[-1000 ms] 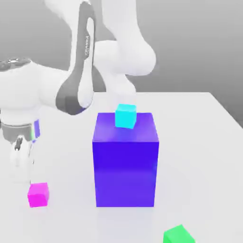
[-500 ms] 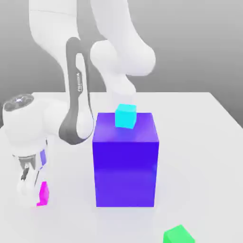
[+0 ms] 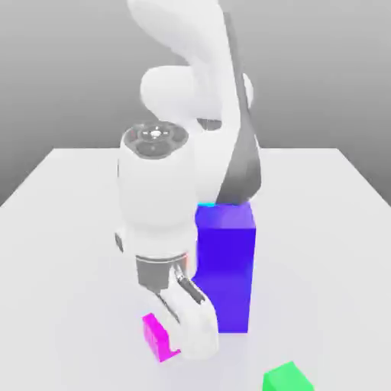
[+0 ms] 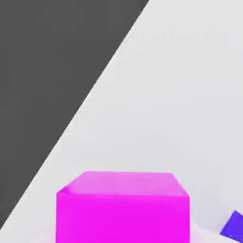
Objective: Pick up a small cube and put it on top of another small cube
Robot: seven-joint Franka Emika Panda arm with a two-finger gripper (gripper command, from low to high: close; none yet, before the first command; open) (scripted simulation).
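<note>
I judge this the carry: my pincer (image 3: 178,347) is closed on the glossy magenta cube (image 3: 156,337), exterior view's lower centre. Next, align it above 1 other small cube.

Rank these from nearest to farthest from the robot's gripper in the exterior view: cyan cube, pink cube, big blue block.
1. Pink cube: right at the gripper.
2. Big blue block: behind, toward the view's right.
3. Cyan cube: up on the block, mostly hidden.
</note>
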